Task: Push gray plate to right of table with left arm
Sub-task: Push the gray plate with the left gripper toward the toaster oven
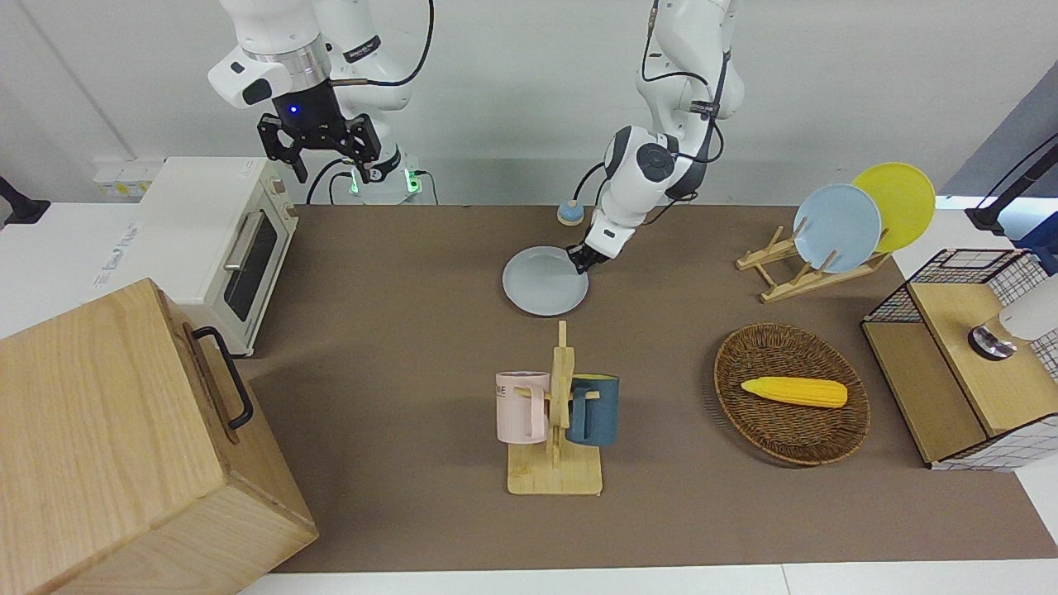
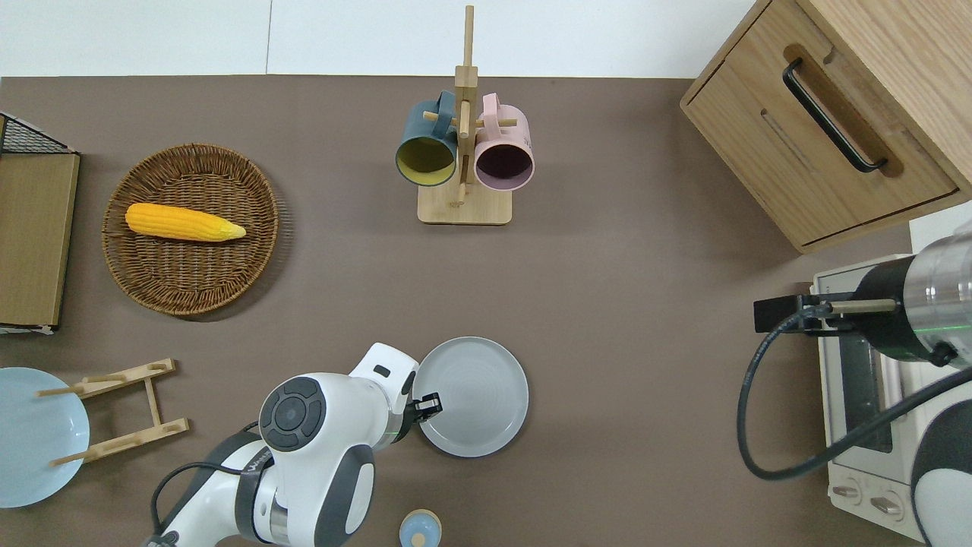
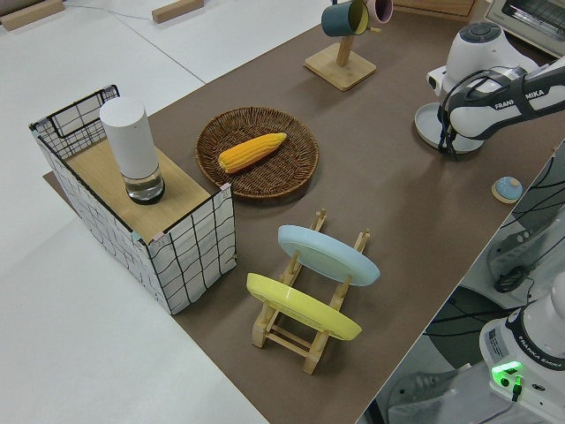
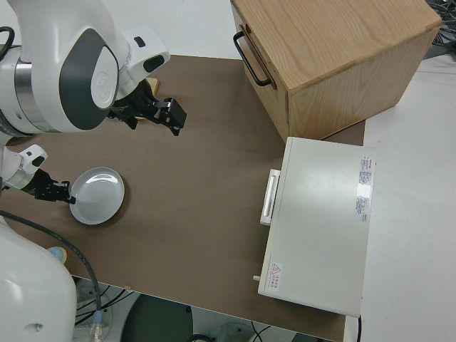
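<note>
The table (image 1: 397,273) bears the gray plate (image 1: 541,283), wicker basket (image 1: 785,421), mug stand (image 1: 555,474), plate rack (image 1: 773,273); toaster oven (image 1: 207,223).

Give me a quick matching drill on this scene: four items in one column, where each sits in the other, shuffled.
Items:
1. round pale gray plate
2. yellow corn cob
3. pink ceramic mug
4. round light blue plate

Places:
A. in the round woven wicker basket
B. standing in the wooden plate rack
C. flat on the brown table, left pincer at its rim
D. hanging on the wooden mug tree

Pairs: 1-C, 2-A, 3-D, 4-B
</note>
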`<action>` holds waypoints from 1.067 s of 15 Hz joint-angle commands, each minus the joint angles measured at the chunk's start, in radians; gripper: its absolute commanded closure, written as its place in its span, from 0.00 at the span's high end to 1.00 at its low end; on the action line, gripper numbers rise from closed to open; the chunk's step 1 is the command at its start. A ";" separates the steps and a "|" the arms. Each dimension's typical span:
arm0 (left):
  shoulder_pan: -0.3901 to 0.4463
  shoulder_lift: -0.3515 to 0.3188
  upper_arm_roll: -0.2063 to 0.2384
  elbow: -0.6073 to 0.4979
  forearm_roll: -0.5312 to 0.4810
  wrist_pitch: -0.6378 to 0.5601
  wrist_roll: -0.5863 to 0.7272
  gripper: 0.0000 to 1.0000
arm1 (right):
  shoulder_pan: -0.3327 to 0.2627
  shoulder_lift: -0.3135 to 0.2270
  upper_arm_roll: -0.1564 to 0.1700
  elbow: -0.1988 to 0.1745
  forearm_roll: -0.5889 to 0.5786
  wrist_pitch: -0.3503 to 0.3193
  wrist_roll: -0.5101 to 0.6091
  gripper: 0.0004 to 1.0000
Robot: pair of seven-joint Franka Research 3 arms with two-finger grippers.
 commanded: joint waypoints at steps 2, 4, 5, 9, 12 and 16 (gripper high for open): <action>-0.079 0.062 -0.009 0.041 -0.058 0.068 -0.058 0.00 | -0.024 -0.027 0.014 -0.027 0.021 0.000 0.012 1.00; -0.117 0.092 -0.009 0.073 -0.112 0.089 -0.078 0.00 | -0.024 -0.027 0.014 -0.027 0.021 0.000 0.010 1.00; -0.136 0.108 -0.010 0.096 -0.131 0.091 -0.092 0.00 | -0.024 -0.027 0.014 -0.027 0.021 0.000 0.010 1.00; -0.174 0.149 -0.013 0.156 -0.137 0.091 -0.130 0.00 | -0.024 -0.027 0.014 -0.027 0.021 0.000 0.010 1.00; -0.196 0.172 -0.013 0.206 -0.177 0.094 -0.132 0.00 | -0.024 -0.027 0.014 -0.027 0.021 0.000 0.010 1.00; -0.211 0.194 -0.013 0.236 -0.180 0.109 -0.136 0.02 | -0.024 -0.027 0.014 -0.027 0.021 0.000 0.010 1.00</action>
